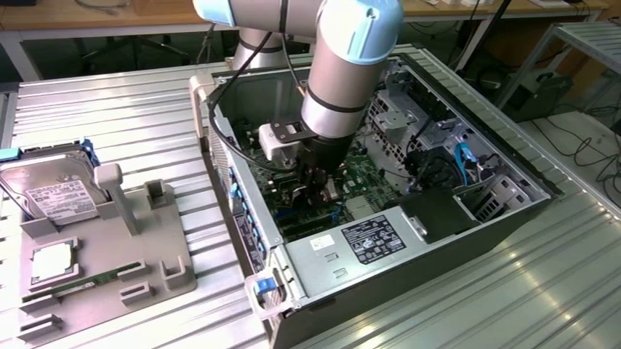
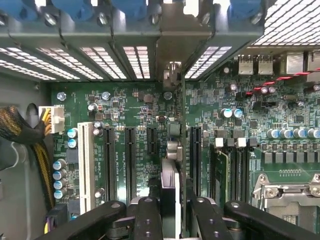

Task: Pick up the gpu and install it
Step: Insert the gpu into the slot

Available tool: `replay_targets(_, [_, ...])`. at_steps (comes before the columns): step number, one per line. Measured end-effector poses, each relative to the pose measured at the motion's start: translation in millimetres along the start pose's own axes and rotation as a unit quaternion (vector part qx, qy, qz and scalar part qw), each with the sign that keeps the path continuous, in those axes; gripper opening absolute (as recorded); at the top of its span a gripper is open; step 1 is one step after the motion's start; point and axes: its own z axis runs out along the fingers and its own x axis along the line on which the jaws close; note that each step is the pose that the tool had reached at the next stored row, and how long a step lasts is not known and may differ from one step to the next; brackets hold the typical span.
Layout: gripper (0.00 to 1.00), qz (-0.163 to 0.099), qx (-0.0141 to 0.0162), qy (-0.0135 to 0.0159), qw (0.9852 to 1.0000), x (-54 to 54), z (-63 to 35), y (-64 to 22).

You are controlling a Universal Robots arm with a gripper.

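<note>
My gripper (image 1: 321,190) is down inside the open computer case (image 1: 505,156), above the green motherboard (image 2: 125,107). It is shut on the gpu (image 2: 171,150), which I see edge-on in the wrist view between the black fingers (image 2: 146,217). The card stands upright over the motherboard, between the long black expansion slots (image 2: 110,160). Its silver bracket (image 2: 172,75) reaches the case's rear slot openings. I cannot tell whether the card's lower edge sits in a slot. In the exterior view the arm hides most of the gpu (image 1: 331,195).
A grey fixture tray (image 1: 145,254) at the exterior view's left carries a silver hard drive (image 1: 54,190), a processor (image 1: 54,263) and a memory stick (image 1: 87,283). Inside the case are the power supply (image 1: 374,236), drive cages (image 1: 398,116), and a yellow-black cable bundle (image 2: 20,127).
</note>
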Motion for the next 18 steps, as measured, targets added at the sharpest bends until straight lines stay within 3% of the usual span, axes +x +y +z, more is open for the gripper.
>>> replay_targets(9, [0.28,0.000,0.0004,-0.0010,1.0000,-0.2,0.8,-0.1])
replay_targets(10, [0.29,0.000,0.0011,-0.0024,1.0000,-0.6,1.7,-0.2])
replay_targets(11, [0.29,0.000,0.0006,-0.0013,1.0000,-0.5,0.2,-0.1])
replay_targets(12, [0.35,0.000,0.0003,-0.0005,1.0000,-0.4,-2.1,0.0])
replay_targets(18, [0.35,0.000,0.0004,-0.0009,1.0000,-0.8,-26.3,0.9])
